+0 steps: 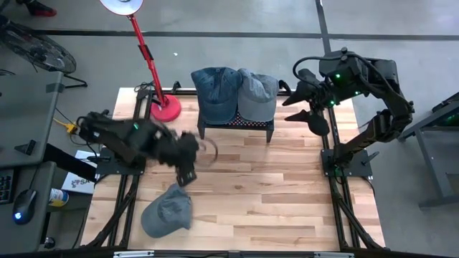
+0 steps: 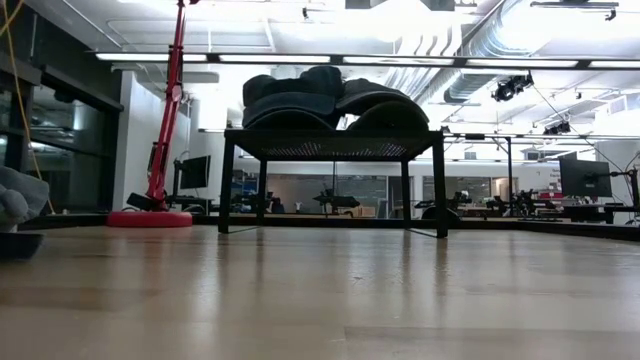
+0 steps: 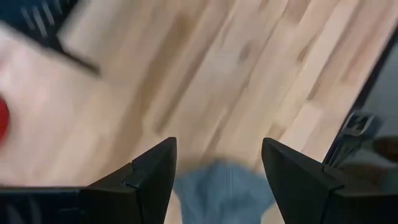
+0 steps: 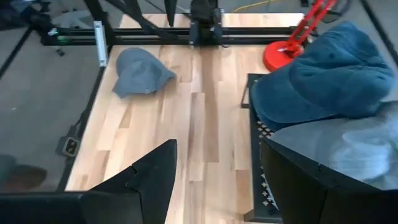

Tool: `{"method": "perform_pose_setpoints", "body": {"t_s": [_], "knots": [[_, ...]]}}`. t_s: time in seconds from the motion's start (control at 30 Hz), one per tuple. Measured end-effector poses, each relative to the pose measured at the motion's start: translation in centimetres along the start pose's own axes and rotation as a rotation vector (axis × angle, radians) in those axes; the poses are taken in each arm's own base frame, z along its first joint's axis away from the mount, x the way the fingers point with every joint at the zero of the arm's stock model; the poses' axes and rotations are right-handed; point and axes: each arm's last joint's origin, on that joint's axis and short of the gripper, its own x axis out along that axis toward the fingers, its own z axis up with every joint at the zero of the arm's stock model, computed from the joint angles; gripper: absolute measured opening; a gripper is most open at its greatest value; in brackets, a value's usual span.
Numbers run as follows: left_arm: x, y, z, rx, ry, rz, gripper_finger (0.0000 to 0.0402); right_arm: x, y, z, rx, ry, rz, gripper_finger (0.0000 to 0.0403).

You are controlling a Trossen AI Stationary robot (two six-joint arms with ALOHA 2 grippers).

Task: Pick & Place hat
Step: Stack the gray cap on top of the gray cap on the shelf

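While low view hides most of it, grey hat (image 1: 168, 211) beneath left gripper (image 1: 188, 172)

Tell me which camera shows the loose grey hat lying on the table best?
The high view: the whole grey hat lies clear. The right wrist view shows it whole too. The low view catches only an edge; the left wrist view shows a blurred part between its fingers.

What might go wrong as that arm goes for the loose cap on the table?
The floppy grey-blue cloth cap lies near the front left edge of the wooden table; a clumsy touch from the open left gripper might push it off. The black mesh rack already carries two caps, so another could knock one loose. The right gripper waits beside the rack.
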Motion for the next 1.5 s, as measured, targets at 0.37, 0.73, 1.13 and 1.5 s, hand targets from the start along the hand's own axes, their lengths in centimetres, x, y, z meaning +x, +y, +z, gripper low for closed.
{"method": "perform_pose_setpoints", "body": {"t_s": [0.37,0.73,1.13,1.5], "knots": [[7.4,-3.2,-8.8,-0.203,0.257,0.188,0.0231,0.1,0.8,-0.1,-0.064,0.013,0.076,0.0224],[11.4,-4.2,-13.8,-0.181,0.334,0.166,0.0231,0.3,2.8,-0.1,-0.065,0.024,0.147,0.0224],[15.8,-3.5,-18.6,-0.096,0.353,0.132,0.0231,0.4,4.3,-0.2,0.019,0.040,0.117,0.0224],[19.8,-1.8,-20.5,-0.059,0.322,0.067,0.0231,0.4,5.0,-0.2,0.129,0.036,0.025,0.0224]]}}
